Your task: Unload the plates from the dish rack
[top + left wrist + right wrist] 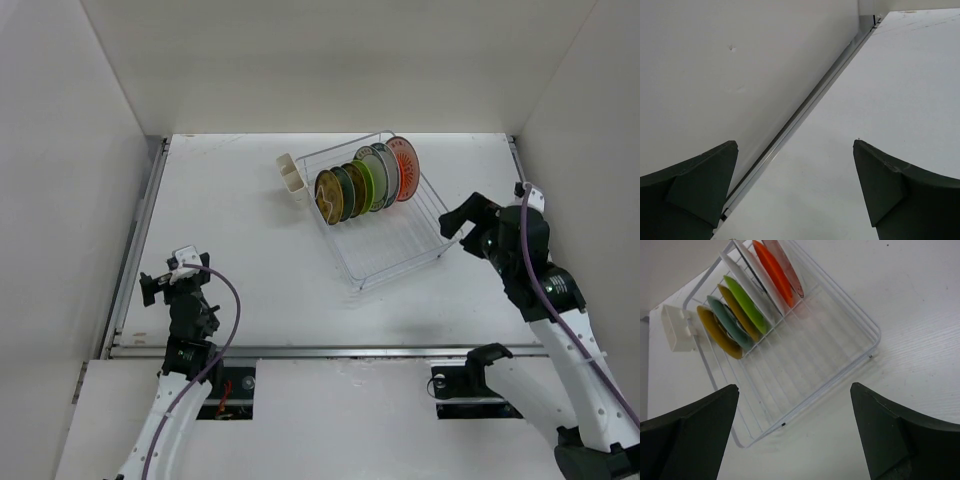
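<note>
The white wire dish rack stands at the back right of the table, with a white cutlery cup on its left end. Several plates stand upright in its far slots, from an amber plate through a lime green plate to an orange-red plate. My right gripper is open and empty, just right of the rack's near right corner. In the right wrist view my right gripper looks over the rack's rim at the amber plate, the lime green plate and the orange-red plate. My left gripper is open and empty, far left of the rack.
White walls enclose the table on the left, back and right. A metal rail runs along the table's left edge under my left gripper. The cutlery cup hangs outside the rack's left end. Bare table lies between the two arms.
</note>
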Tool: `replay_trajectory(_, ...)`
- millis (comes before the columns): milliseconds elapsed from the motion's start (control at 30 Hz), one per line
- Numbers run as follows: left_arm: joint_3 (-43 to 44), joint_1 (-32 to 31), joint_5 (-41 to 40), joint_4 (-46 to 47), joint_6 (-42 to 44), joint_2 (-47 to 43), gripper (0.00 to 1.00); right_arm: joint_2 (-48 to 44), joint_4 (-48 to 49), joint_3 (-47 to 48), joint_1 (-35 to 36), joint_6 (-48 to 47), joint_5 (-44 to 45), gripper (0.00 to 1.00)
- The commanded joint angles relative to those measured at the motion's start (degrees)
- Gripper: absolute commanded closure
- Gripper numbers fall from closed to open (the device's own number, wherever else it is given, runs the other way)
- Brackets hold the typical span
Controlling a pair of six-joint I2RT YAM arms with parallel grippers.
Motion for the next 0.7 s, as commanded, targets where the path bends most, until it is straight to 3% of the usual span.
replay_trajectory(0, 0.8, 0.3, 0.3, 2.0, -0.4, -0.4, 0.00, 1.9, 3.0, 5.0, 0.3, -1.1, -4.2, 0.01)
replay_trajectory(200, 0.8, 0.3, 0.8, 2.0, -0.4, -0.4, 0.00, 6.3, 3.7, 10.5, 0.3, -4.5, -5.7, 0.01)
replay_trajectory(333, 7.1, 0.3, 7.9, -4.7, 3.2, 1.5, 0.00, 12.0, 3.7, 15.9, 0.3, -6.6, -4.1, 0.01)
replay_trajectory(367, 10.4, 0.3, 13.6, -8.3, 3.2, 3.6, 0.00, 13.4, 3.0, 17.4, 0.3, -7.3, -4.1, 0.01)
replay_trajectory(433, 22.6, 0.3, 20.2, -18.7, 3.9, 7.2, 0.00, 17.7, 3.0, 22.2, 0.3, -9.5, -4.8, 0.01)
replay_trajectory(467, 27.7, 0.3, 25.9, -22.8, 3.9, 13.0, 0.00, 19.2, 3.9, 23.5, 0.3, -12.7, -6.1, 0.01)
replay_trajectory(500, 37.9, 0.3, 28.1, -30.6, 3.3, 16.8, 0.00, 21.0, 3.9, 24.9, 0.3, -13.3, -6.9, 0.01)
replay_trajectory(567, 48.5, 0.3, 30.8, -39.3, 2.7, 25.2, 0.00, 26.9, 5.2, 29.5, 0.3, -13.3, -7.0, 0.01)
replay_trajectory(600, 53.8, 0.3, 31.7, -43.7, 2.7, 34.4, 0.00, 28.8, 5.2, 31.0, 0.3, -14.3, -7.7, 0.01)
replay_trajectory(633, 63.9, 0.3, 32.2, -52.2, 2.7, 39.0, 0.00, 30.8, 5.2, 34.5, 0.3, -14.3, -9.2, 0.01)
replay_trajectory(667, 68.7, 0.3, 32.2, -56.4, 1.9, 43.4, 0.00, 34.2, 5.7, 36.1, -0.2, -15.0, -9.2, 0.01)
